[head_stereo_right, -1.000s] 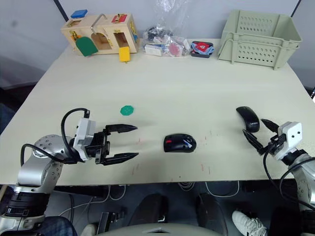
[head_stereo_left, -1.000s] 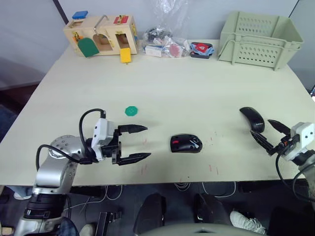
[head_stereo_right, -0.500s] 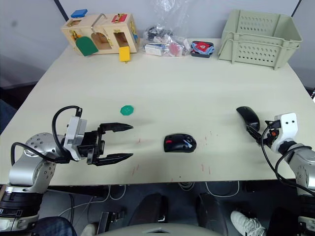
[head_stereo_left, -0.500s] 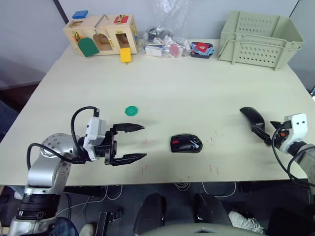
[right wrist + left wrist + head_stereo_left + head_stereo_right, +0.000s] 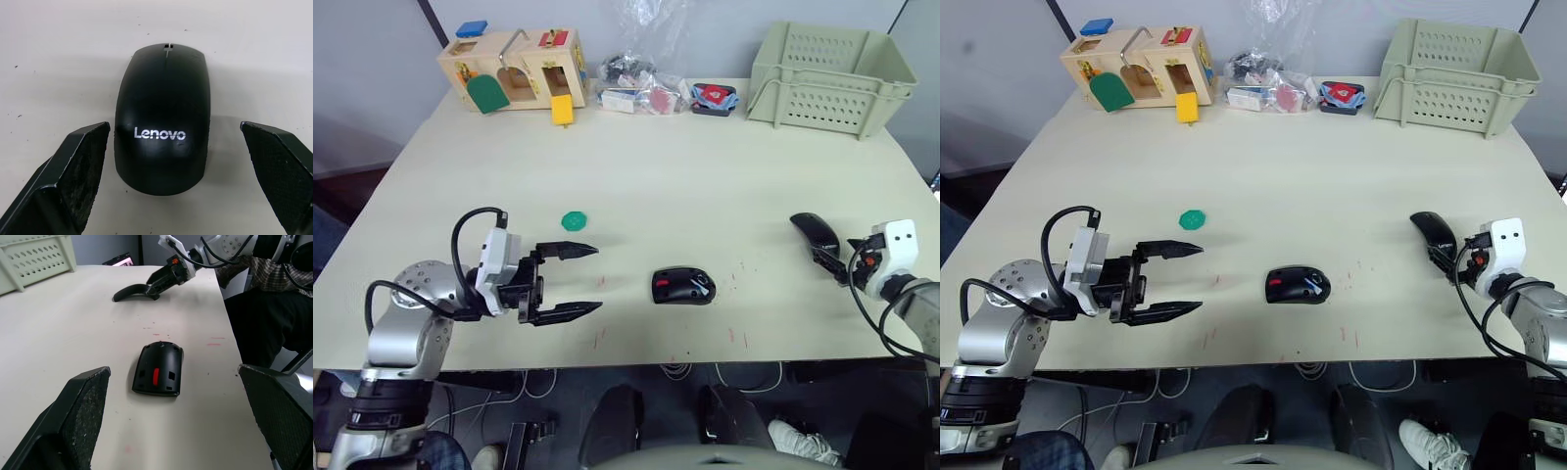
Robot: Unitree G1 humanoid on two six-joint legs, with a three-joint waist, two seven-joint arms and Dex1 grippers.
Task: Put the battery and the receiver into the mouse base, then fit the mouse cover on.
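Since a second ago my right gripper (image 5: pixel 173 161) has moved in on the mouse cover (image 5: pixel 818 236), and my left gripper (image 5: pixel 570 282) has drawn back a little toward the table's left side.

The mouse cover lies flat near the table's right edge, dome up. In the right wrist view my two black fingers (image 5: pixel 73 171) are spread wide, one on each side of the cover, not touching it and holding nothing. The cover's long axis runs straight away from that gripper: the end with the pale lettering is nearest the fingers, and the end with the small notch points away from them. From the head camera it slants toward the table's front right corner.

The mouse base (image 5: pixel 683 286) sits near the middle of the front edge, well apart from the cover. Red parts show in its open top. Its long axis runs roughly left to right across the table.

My left gripper hovers over the table with its fingers wide apart and empty, aimed at the base. A green disc (image 5: pixel 573 220) lies just beyond it.

My worry is the cover's smooth, glossy, curved shell. If the fingers close high on its sides, I judge it could squirt out. I cannot make out the battery or receiver, so I cannot confirm the base is ready for the cover.
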